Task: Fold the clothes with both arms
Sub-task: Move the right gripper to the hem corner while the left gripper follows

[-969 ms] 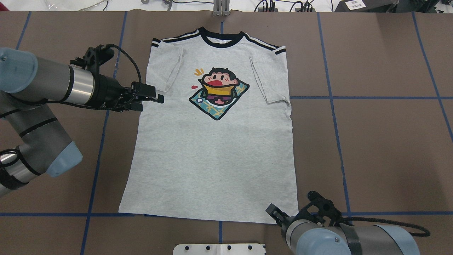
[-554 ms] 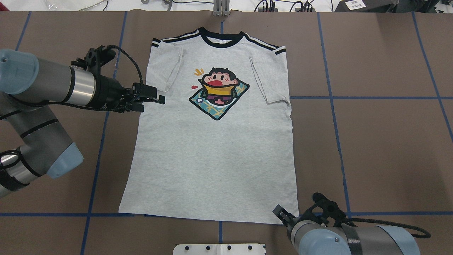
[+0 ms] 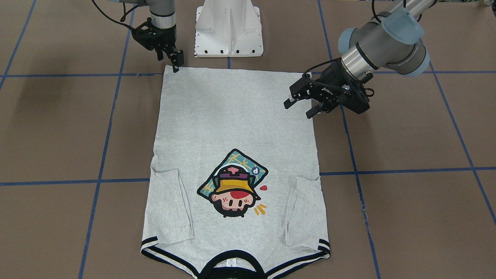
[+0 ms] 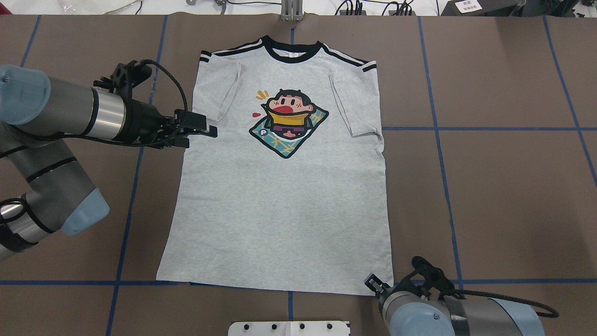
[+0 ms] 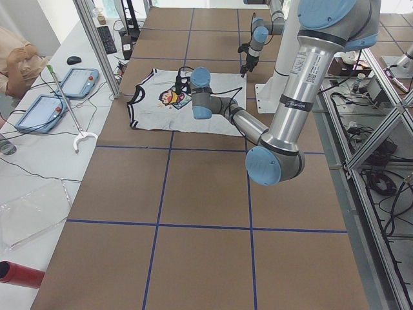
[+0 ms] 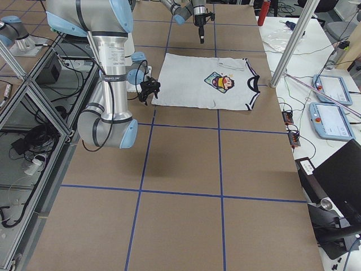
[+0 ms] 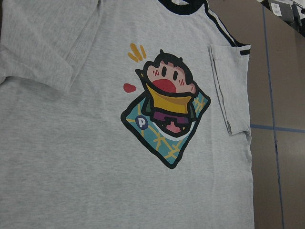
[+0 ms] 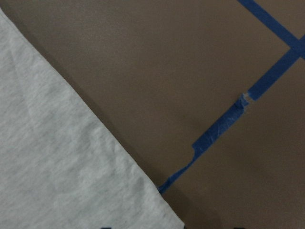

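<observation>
Overhead exterior: your left gripper (image 4: 201,135) and right gripper (image 4: 371,282) (at the hem corner) both gape; grab only one shirt (image 4: 280,210) layer and the fold skews.

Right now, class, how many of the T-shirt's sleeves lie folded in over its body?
2. The left-side sleeve and the right-side sleeve both lie folded flat on the T-shirt, on either side of the cartoon print.

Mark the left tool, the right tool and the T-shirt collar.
left tool (image 3: 297,109), front-facing view, midway between its fingertips
right tool (image 3: 167,64), front-facing view, midway between its fingertips
T-shirt collar (image 4: 291,59), overhead view, front neckline band
</observation>
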`<state>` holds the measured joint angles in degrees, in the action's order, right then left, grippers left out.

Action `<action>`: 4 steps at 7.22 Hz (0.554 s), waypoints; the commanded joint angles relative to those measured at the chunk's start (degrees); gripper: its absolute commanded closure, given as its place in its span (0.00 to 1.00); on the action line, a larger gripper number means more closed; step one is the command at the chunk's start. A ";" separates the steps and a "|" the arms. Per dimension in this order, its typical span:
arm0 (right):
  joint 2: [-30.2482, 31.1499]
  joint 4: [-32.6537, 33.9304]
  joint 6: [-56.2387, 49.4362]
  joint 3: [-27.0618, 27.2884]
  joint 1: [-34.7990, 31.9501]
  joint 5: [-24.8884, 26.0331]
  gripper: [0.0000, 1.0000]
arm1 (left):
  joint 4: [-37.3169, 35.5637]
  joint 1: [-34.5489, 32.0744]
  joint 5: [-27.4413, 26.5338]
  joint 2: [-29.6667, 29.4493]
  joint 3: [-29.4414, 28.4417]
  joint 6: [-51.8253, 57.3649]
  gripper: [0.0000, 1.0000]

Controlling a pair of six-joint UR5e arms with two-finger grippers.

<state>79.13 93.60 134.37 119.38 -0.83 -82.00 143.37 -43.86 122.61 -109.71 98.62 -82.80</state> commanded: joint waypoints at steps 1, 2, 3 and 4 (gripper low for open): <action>-0.12 0.00 0.55 -0.12 -0.14 0.26 0.53 | 0.07 0.00 0.00 0.38 0.00 0.10 0.05; -0.12 0.00 0.46 0.32 -0.75 0.09 1.00 | 0.07 0.00 0.00 0.64 0.00 0.27 0.05; -0.12 0.00 -0.06 0.32 -1.36 -0.17 1.00 | 0.15 0.00 0.00 0.90 0.00 0.36 0.05; -0.03 0.00 -0.33 0.76 -1.72 -0.35 1.00 | 0.15 0.00 0.00 0.91 0.00 0.36 0.05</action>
<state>79.03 93.60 134.41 119.75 -2.01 -82.12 143.50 -43.86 122.61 -108.92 98.61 -82.49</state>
